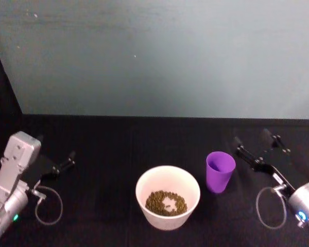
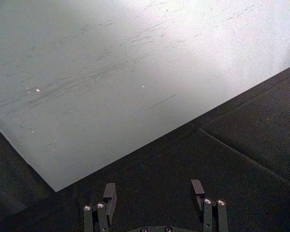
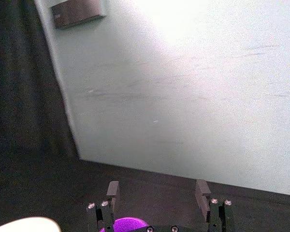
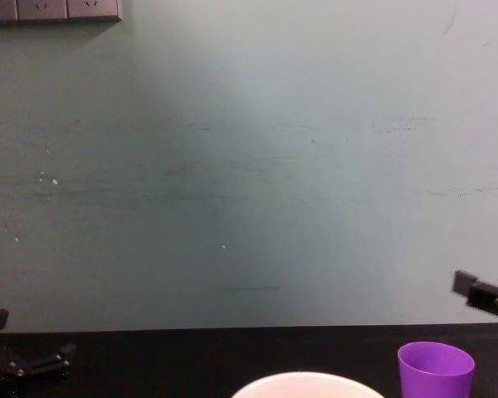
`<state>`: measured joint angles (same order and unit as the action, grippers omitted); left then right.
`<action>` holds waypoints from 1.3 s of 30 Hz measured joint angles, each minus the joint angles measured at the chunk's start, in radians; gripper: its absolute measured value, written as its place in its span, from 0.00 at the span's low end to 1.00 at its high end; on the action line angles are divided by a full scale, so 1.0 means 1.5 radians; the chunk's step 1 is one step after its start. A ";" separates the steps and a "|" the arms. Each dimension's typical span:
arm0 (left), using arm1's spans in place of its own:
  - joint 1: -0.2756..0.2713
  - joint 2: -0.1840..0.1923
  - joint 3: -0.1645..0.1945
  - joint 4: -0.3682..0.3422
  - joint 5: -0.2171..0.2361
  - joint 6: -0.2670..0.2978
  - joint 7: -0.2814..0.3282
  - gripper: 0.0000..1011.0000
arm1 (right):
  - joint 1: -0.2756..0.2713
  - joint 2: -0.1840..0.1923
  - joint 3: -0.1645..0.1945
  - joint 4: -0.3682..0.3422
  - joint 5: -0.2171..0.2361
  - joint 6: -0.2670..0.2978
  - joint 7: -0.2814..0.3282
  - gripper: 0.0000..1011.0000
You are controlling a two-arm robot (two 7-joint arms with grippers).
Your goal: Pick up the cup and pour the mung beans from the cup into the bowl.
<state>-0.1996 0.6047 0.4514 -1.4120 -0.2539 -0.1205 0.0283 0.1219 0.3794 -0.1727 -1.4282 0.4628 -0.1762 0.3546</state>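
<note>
judging by how things lie, the pour looks done: the mung beans sit in a heap at the bottom of the bowl, and the cup stands upright on the black table, though its inside cannot be seen well enough to say it is empty. what seems left, at most, is for the arm to pull clear. the right gripper hangs just beyond the cup's far side, on the side away from the bowl, its two fingers spread wide and holding nothing; from the wrist, the cup's purple rim shows close below and between the fingers, not touching them. the bowl sits just past the cup from that hand. the left gripper rests well off on the bowl's other side, fingers apart and bare, touching nothing.
</note>
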 joint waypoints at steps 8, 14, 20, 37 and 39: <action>0.000 0.000 0.000 0.000 0.000 0.000 0.000 0.99 | -0.034 -0.031 0.049 -0.011 -0.018 -0.030 -0.071 0.99; 0.000 0.000 0.000 0.000 0.000 0.000 0.000 0.99 | -0.052 -0.053 0.082 0.005 -0.035 -0.067 -0.109 0.99; 0.000 0.000 0.000 0.000 0.000 0.000 0.000 0.99 | -0.054 -0.070 0.100 0.031 -0.038 -0.085 -0.115 0.99; 0.000 0.000 0.000 0.000 0.000 0.000 0.000 0.99 | -0.052 -0.073 0.101 0.036 -0.038 -0.087 -0.111 0.99; 0.000 0.000 0.000 0.000 0.000 0.000 0.000 0.99 | -0.052 -0.072 0.100 0.036 -0.038 -0.087 -0.111 0.99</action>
<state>-0.1995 0.6047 0.4514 -1.4120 -0.2539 -0.1205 0.0283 0.0442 0.2709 -0.0220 -1.3744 0.4057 -0.3071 0.1885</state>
